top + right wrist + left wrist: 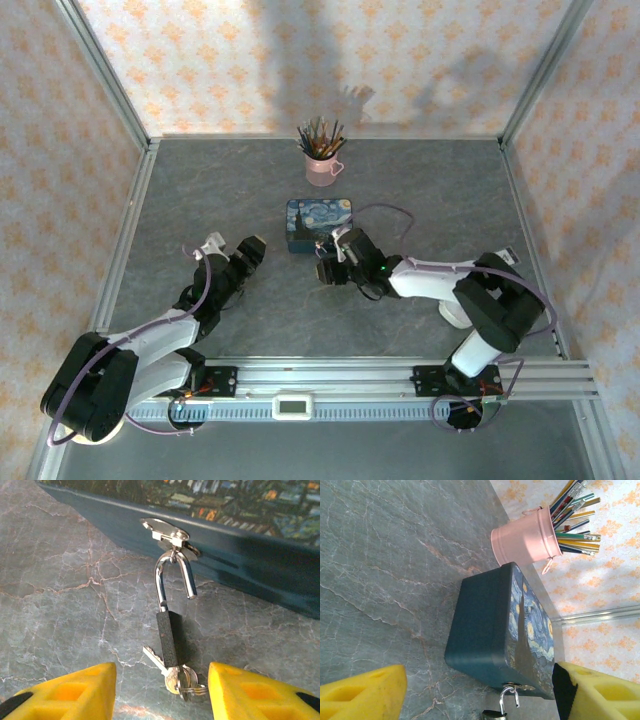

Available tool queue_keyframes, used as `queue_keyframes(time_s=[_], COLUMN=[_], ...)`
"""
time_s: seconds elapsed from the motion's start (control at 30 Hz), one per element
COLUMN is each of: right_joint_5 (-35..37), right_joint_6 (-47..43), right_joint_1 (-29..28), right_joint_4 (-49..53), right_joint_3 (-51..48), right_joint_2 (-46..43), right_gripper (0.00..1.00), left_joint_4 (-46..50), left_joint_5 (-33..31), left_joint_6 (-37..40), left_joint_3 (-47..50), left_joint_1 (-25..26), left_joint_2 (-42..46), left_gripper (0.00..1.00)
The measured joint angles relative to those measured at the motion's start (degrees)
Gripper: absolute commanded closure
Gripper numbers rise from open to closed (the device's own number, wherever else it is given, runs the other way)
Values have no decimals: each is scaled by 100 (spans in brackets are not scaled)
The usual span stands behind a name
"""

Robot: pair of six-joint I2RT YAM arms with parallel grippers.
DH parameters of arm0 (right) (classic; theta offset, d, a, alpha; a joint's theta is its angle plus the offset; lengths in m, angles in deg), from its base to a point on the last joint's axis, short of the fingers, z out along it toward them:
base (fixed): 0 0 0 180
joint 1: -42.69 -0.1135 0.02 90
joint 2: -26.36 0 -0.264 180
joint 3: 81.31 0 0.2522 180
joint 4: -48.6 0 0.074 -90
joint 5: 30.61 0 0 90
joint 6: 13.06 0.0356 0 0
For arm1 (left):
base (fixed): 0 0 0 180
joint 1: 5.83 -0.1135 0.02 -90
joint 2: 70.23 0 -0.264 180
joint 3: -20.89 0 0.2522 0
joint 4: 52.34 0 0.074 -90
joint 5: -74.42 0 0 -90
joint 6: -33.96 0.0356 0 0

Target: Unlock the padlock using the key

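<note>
A: Right gripper (160,696)?
B: Partly open, nothing pinched. Its yellow fingertips (65,692) sit on either side of the key (172,675), clear of it.
A: Key's place?
B: At the bottom end of the padlock (168,635), on its small ring, lying on the grey table (60,605). Looks seated in the lock body, but I cannot tell for sure.
A: Padlock?
B: Dark body lying on the table just in front of the blue tin (240,565). Shackle (161,580) hooked through the tin's hasp (165,530). Its short leg stands free of the body.
A: Left gripper (480,695)?
B: Also partly open, empty. Off to the tin's left, facing it, apart from it.
A: Beyond that?
B: Pink cup of pencils (522,540) near the tin's far side.
</note>
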Motion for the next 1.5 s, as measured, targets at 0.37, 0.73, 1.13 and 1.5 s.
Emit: queue_keyframes(time_s=[0.37, 0.73, 1.13, 1.5], right_joint_5=[-107, 129, 2, -396], right_joint_6=[-223, -442, -1303, -3097], right_joint_1=[0, 0, 103, 518], right_joint_4=[-568, -564, -581, -131], right_joint_3=[-103, -101, -55, 697], right_joint_2=[313, 485, 553, 1029], right_gripper=[72, 73, 100, 100], left_joint_4=[-2, -2, 13, 48], left_joint_5=[83, 87, 85, 87], left_joint_6=[-2, -42, -42, -37], left_joint_3=[-15, -15, -15, -15], left_joint_1=[0, 0, 0, 0], left_joint_2=[-74, -68, 105, 245], left_gripper=[25, 25, 25, 27])
